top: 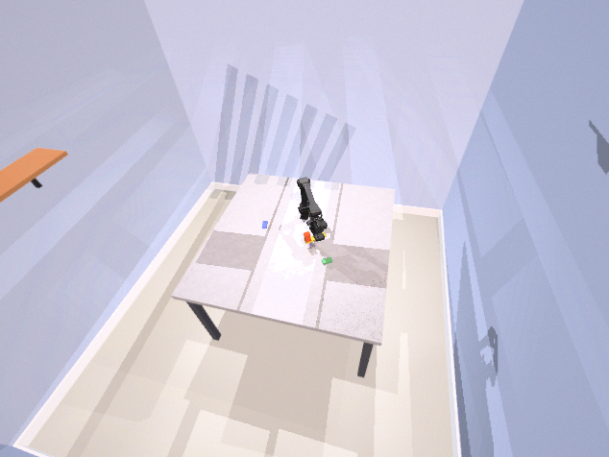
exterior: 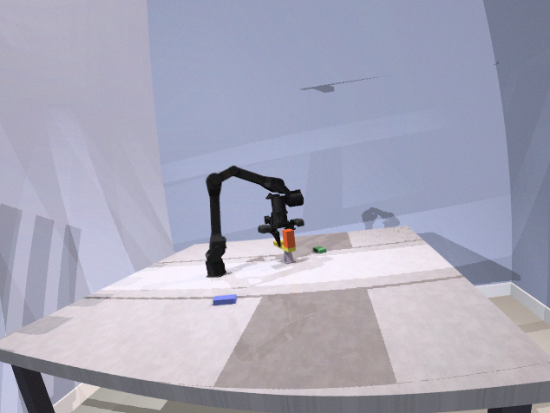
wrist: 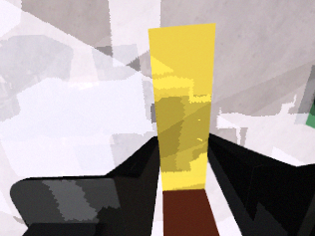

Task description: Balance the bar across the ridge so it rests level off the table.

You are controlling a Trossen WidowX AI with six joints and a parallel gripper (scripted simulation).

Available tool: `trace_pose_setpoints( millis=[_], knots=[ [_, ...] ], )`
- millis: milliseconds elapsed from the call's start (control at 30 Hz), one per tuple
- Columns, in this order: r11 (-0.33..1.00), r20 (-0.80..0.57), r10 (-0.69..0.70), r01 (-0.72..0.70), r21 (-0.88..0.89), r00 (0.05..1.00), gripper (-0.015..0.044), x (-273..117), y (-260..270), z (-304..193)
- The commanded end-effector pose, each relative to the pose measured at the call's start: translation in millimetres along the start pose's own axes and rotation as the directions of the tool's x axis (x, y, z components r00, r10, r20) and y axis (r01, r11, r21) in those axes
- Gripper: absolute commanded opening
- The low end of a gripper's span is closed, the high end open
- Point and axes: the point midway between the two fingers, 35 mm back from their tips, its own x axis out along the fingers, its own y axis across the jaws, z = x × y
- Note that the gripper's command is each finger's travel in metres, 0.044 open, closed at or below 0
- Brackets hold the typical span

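The yellow bar [top: 313, 240] [exterior: 291, 249] [wrist: 184, 64] carries an upright orange-red block [top: 307, 237] [exterior: 288, 239] at one end; the block looks dark red [wrist: 188, 213] in the wrist view. My gripper [exterior: 278, 244] [wrist: 181, 140] is shut on the bar, a finger on each long side, away from the block. The bar is above the table and looks about level. The small grey-purple ridge [top: 311, 246] [exterior: 288, 257] stands on the table under the block end in the exterior view. Whether the bar touches it is not clear. The wrist view does not show the ridge clearly.
A green block [top: 327, 260] [exterior: 319, 249] [wrist: 311, 119] lies on the table beyond the ridge, farther from the arm base. A blue block [top: 264, 225] [exterior: 225, 299] lies on the table to the other side of the arm. An orange shelf [top: 34, 164] is on the wall, far from the table.
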Motion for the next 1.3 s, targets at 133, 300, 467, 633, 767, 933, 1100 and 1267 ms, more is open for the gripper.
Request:
trace_pose_setpoints(
  millis=[133, 300, 467, 633, 767, 933, 1100, 1267],
  knots=[
    [1.000, 0.001, -0.003, 0.003, 0.001, 1.000, 0.0000, 0.5, -0.6, 0.0],
    [1.000, 0.001, -0.003, 0.003, 0.001, 1.000, 0.0000, 0.8, -0.6, 0.0],
    [1.000, 0.001, -0.003, 0.003, 0.001, 1.000, 0.0000, 1.2, -0.6, 0.0],
    [1.000, 0.001, -0.003, 0.003, 0.001, 1.000, 0.0000, 1.6, -0.6, 0.0],
    [1.000, 0.001, -0.003, 0.003, 0.001, 1.000, 0.0000, 2.0, -0.6, -0.1],
    [1.000, 0.001, -0.003, 0.003, 0.001, 1.000, 0.0000, 2.5, -0.6, -0.1],
    [1.000, 0.001, -0.003, 0.003, 0.001, 1.000, 0.0000, 2.8, -0.5, -0.1],
    [1.000, 0.001, -0.003, 0.003, 0.001, 1.000, 0.0000, 3.3, -0.4, -0.1]
  ],
)
